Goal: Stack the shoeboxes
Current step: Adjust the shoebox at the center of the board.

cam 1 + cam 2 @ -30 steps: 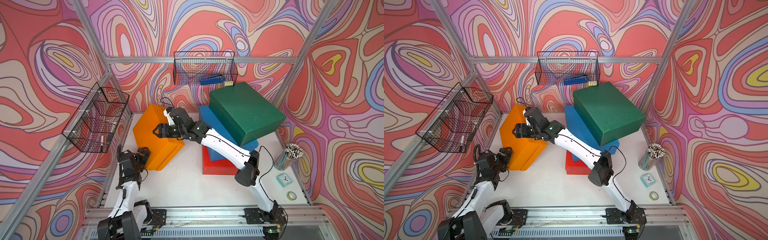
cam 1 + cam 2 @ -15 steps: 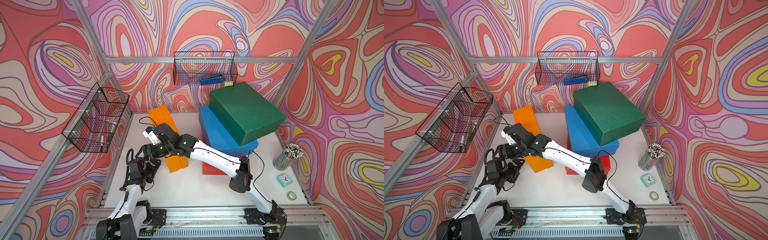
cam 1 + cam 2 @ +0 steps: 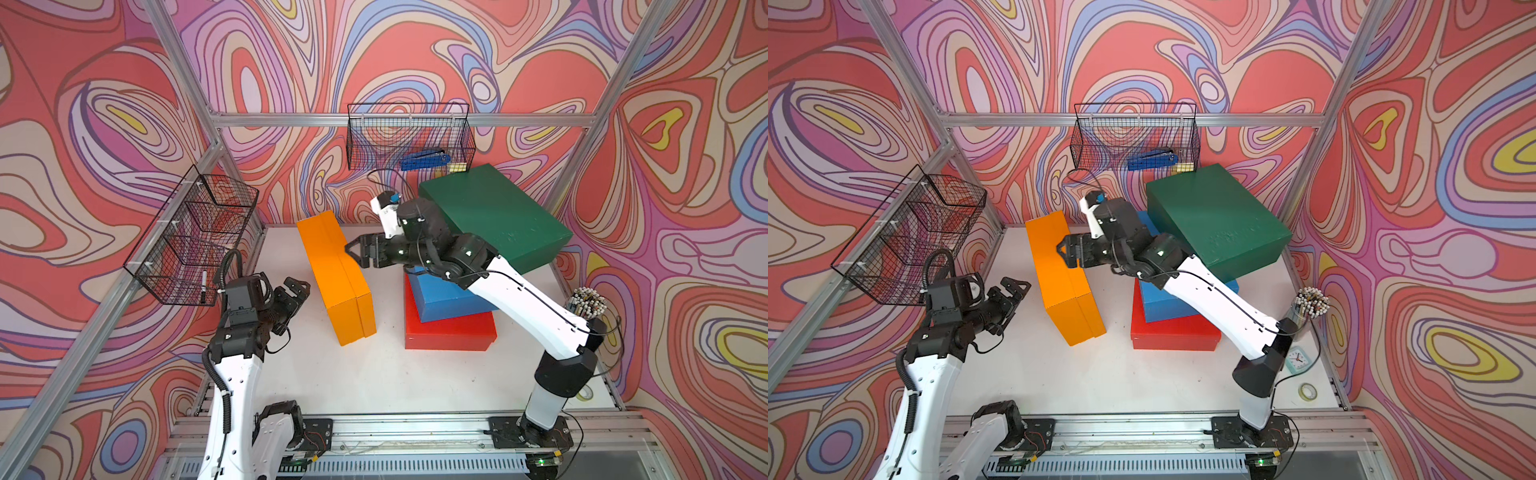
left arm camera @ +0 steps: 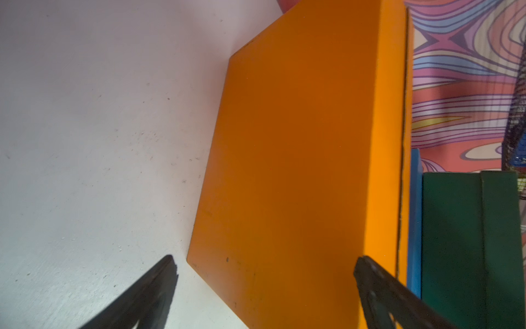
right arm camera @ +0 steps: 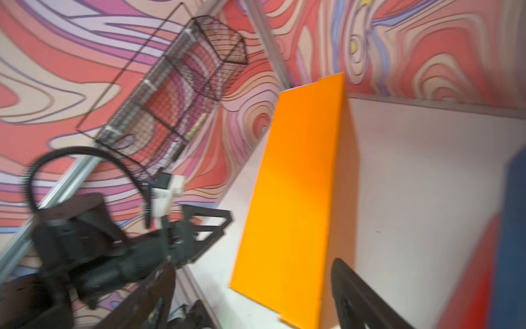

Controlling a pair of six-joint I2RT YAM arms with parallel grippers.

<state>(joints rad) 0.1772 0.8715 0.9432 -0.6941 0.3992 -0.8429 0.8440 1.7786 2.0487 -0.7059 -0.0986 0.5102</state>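
One orange box has tipped onto its edge; left gripper and right gripper gape empty, so a regrasp looks needed.

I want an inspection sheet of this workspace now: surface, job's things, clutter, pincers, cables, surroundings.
Surface: white table, small dark specks.
Job's things: red box at the bottom, blue box on it, green box on top, skewed and overhanging; orange box apart, standing on its side.
Clutter: pencil cup, clock, tape roll by the right edge.
Pincers: left pincer open, empty, short of the orange box; right pincer open at its other face, contact unclear.
Cables: hose along the left arm; thin cable along the right arm; none seen caught.
Surroundings: side basket, back basket with a blue stapler, patterned walls.
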